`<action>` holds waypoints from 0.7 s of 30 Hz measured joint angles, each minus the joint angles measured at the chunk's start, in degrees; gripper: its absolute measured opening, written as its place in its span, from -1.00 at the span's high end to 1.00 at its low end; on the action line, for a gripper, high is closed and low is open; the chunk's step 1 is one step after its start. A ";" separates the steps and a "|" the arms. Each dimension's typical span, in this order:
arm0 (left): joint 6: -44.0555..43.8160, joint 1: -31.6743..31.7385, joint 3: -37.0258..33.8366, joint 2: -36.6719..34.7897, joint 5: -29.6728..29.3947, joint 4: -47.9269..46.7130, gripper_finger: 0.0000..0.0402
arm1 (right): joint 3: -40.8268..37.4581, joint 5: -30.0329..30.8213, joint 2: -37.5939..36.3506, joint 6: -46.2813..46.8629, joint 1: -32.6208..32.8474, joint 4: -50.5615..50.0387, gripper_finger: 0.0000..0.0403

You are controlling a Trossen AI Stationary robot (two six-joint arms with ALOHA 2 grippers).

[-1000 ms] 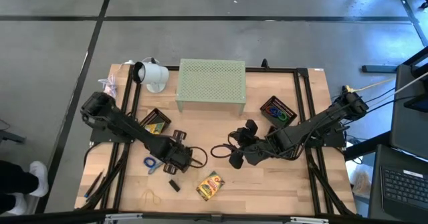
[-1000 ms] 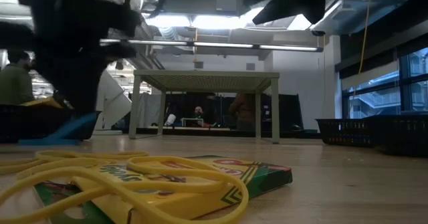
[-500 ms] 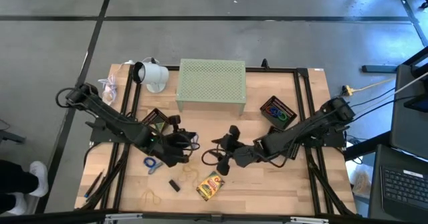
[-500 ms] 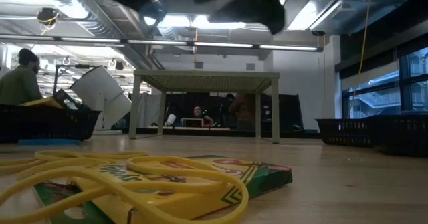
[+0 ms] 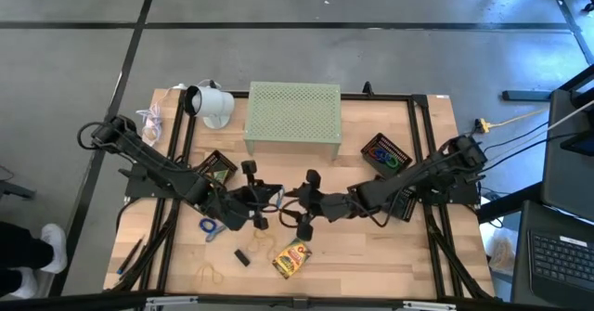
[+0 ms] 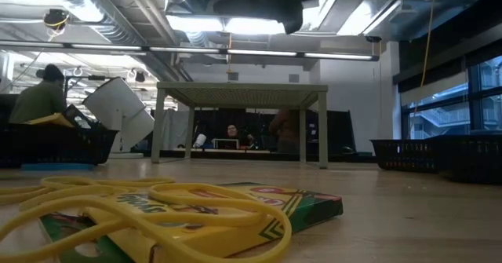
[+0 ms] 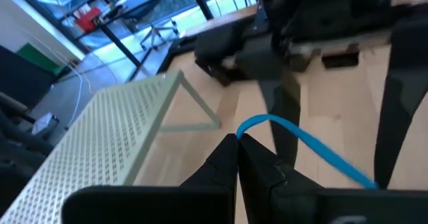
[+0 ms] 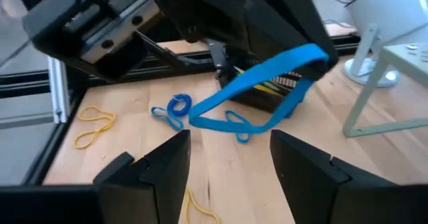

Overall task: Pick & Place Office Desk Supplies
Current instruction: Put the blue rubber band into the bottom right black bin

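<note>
Now: left gripper [image 7: 237,140] pinching blue band [image 7: 304,144] (midair) | right gripper [image 8: 227,150] fingers apart

blue band [image 8: 267,73], end effector [image 8: 231,158] apart

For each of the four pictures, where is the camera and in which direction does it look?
High view: above the table, looking down; both arms, left gripper meeting right gripper.
Low view: at tabletop height, looking across; crayon box close.
Left wrist view: behind its shut fingers pinching a blue band.
Right wrist view: behind its open fingers, facing the left gripper.
Shared: both wrist views show the blue band; all views show the green stand.
</note>
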 joint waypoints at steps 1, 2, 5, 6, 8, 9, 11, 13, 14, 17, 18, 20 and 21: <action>0.71 0.00 0.00 0.00 0.00 0.65 0.99 | 0.00 -0.91 0.00 0.02 -0.33 0.43 -0.03; 1.23 0.00 0.00 0.00 0.02 1.17 0.99 | 0.00 -1.78 0.00 0.02 -0.61 1.05 -0.03; 2.66 0.00 0.00 0.00 0.01 2.52 0.99 | 0.00 -4.02 0.00 -0.02 -1.31 2.54 -0.03; 3.04 0.00 0.00 0.00 0.00 2.76 0.99 | 0.00 -4.62 0.00 -0.19 -1.49 2.99 -0.03; 3.48 0.07 0.00 0.02 0.00 2.85 0.99 | -0.02 -5.84 0.00 -1.30 -1.68 4.09 -0.03; 3.49 0.12 0.00 0.02 0.00 2.85 0.99 | -0.02 -6.41 0.00 -1.91 -1.71 4.60 -0.03; 3.48 0.24 0.00 0.02 0.00 2.84 0.99 | -0.02 -7.46 0.00 -3.32 -1.70 5.27 -0.03; 3.50 0.22 0.00 0.02 0.00 2.82 0.99 | -0.02 -8.29 0.00 -4.73 -1.68 5.47 -0.03; 3.50 0.22 0.00 0.02 0.00 2.82 0.99 | -0.02 -8.27 0.00 -5.44 -1.61 5.52 -0.03; 3.50 0.22 0.00 0.04 0.00 2.82 0.99 | -0.02 -8.29 0.00 -7.97 -1.46 5.62 -0.03; 3.50 0.22 0.00 0.04 0.00 2.82 0.99 | -0.02 -8.29 0.00 -8.90 -1.39 5.62 -0.03; 3.50 0.22 0.00 0.04 0.00 2.82 0.99 | -0.02 -8.26 0.00 -10.39 -1.35 5.66 -0.03; 3.50 0.22 0.00 0.04 0.00 2.80 0.99 | -0.02 -8.28 0.00 -10.99 -1.37 5.83 -0.03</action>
